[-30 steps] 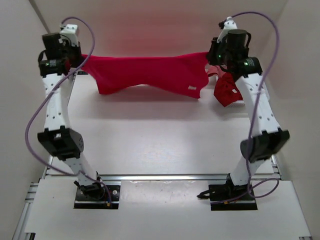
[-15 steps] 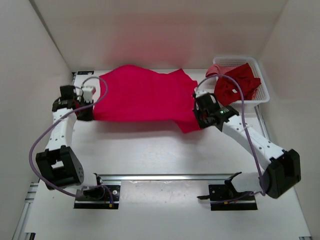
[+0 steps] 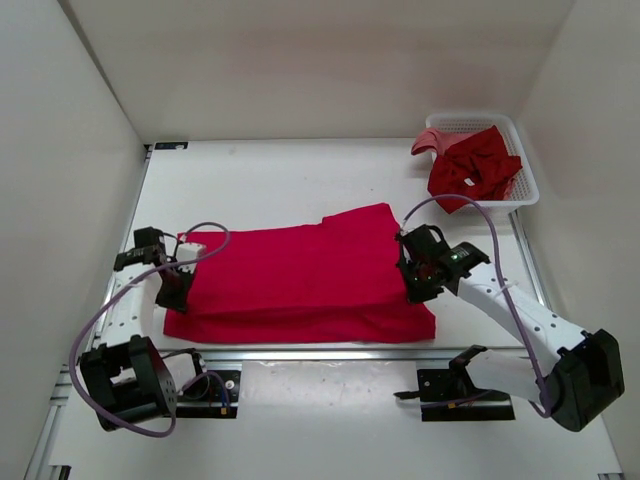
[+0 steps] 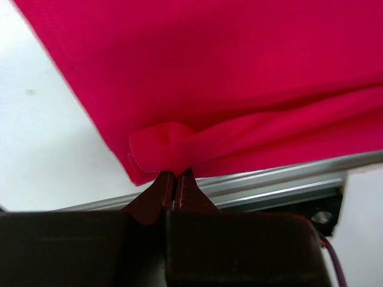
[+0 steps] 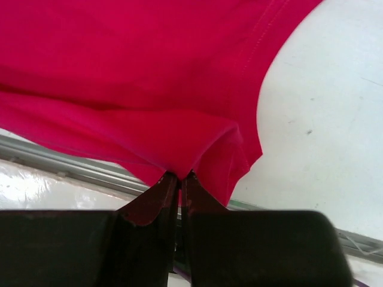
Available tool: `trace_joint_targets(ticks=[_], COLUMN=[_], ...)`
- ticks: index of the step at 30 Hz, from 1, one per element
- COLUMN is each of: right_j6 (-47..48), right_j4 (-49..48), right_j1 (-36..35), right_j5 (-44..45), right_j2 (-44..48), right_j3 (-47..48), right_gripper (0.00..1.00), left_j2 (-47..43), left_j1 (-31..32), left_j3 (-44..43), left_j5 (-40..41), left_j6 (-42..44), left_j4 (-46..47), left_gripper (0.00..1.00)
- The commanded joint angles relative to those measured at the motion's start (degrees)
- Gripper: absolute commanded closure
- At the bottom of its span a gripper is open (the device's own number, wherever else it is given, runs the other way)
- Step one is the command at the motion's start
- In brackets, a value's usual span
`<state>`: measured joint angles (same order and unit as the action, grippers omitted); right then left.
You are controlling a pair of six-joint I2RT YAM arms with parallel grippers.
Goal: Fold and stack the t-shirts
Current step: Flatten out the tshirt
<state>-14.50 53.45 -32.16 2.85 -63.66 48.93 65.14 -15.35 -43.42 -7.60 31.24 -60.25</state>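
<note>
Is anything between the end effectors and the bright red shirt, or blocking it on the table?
Nothing visible. Both the left end effector and right end effector are shut on edges of the bright red shirt; the basket sits apart at the far right corner.

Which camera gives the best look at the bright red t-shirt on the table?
The top external view: it shows the whole bright red t-shirt lying on the table. Each wrist view shows only a close-up of one pinched edge.
</note>
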Motion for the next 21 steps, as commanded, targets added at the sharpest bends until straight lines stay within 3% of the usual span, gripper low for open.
trace_joint_targets(ticks=[1,3,6,7,9,11,14,16,19,21], right_j6=[2.1,3.9,9.3,12.2,16.7,16.3,14.7,16.7,23.1,29.1], right_j4=[-2.4,-7.8,-16.1,-17.7,-17.2,-16.3,-18.9,-21.9,-26.0,-29.0], right_j1=[0.7,3.3,8.9,9.9,10.5,11.2,14.1,13.6,9.3,6.1], right_j5=[-2.2,-2.2,-3.3,-3.0,7.5,12.6,10.9,18.4,25.5,29.7], right_j2=[0.0,-0.7,-6.2,-11.0,-19.7,-29.5,-31.3,-29.3,-24.1,-20.0], right_j3=[-0.3,-0.2,7.0,13.8,29.4,52.2,66.5,68.0,64.8,60.3], right_gripper=[1.0,1.0,1.0,1.0,1.0,1.0,1.0,1.0,1.0,1.0], left_j2=[-1.8,0.2,9.2,13.8,21.5,27.1,29.9,24.7,14.1,8.9], left_j1=[0.8,1.8,4.2,5.1,5.6,3.5,-1.0,-1.7,-0.8,3.7], left_j3=[-0.6,-0.4,-8.5,-15.7,-31.1,-55.9,-77.6,-78.4,-63.4,-51.5], left_j5=[6.2,7.4,7.5,7.4,7.2,5.1,1.4,2.5,0.8,0.7], left_j6=[1.1,0.0,-2.8,-4.3,-7.5,-14.7,-23.4,-24.6,-25.2,-21.8], left_j4=[3.1,6.3,8.8,8.8,7.5,6.9,14.8,22.4,34.5,38.2], left_gripper=[1.0,1.0,1.0,1.0,1.0,1.0,1.0,1.0,1.0,1.0])
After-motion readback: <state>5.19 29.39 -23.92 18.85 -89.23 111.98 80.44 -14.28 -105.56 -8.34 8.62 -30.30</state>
